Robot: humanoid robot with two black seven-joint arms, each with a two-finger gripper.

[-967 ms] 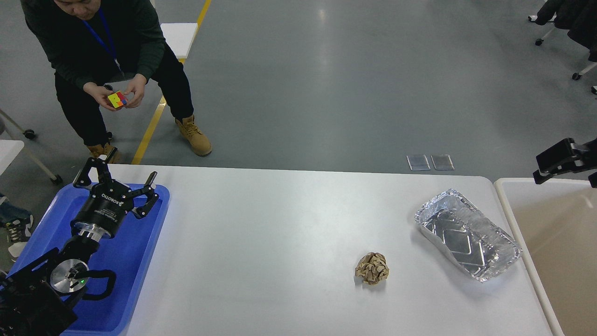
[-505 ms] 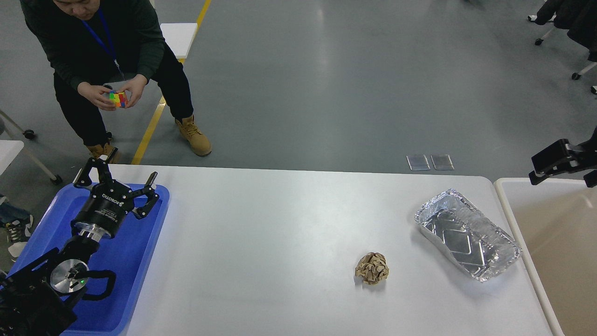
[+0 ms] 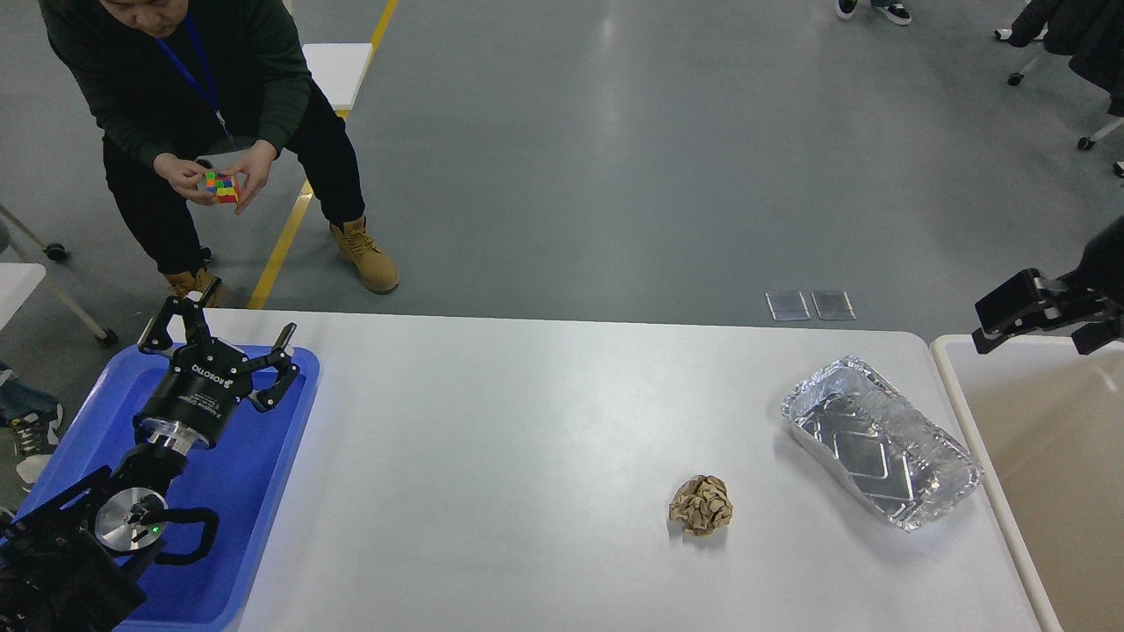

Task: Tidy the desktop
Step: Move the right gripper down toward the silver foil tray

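— Is it bright?
— Yes, bright and clear. Light from above shines pale on the far floor (image 3: 615, 53).
— Any shadows?
— Small soft ones. The foil tray (image 3: 881, 452) sparkles.

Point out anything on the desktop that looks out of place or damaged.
Two things stand out on the white desktop: a crumpled brown paper ball lying loose right of centre, which looks like litter, and an empty foil tray near the right edge, set askew to the table's sides with a wrinkled, dented rim.
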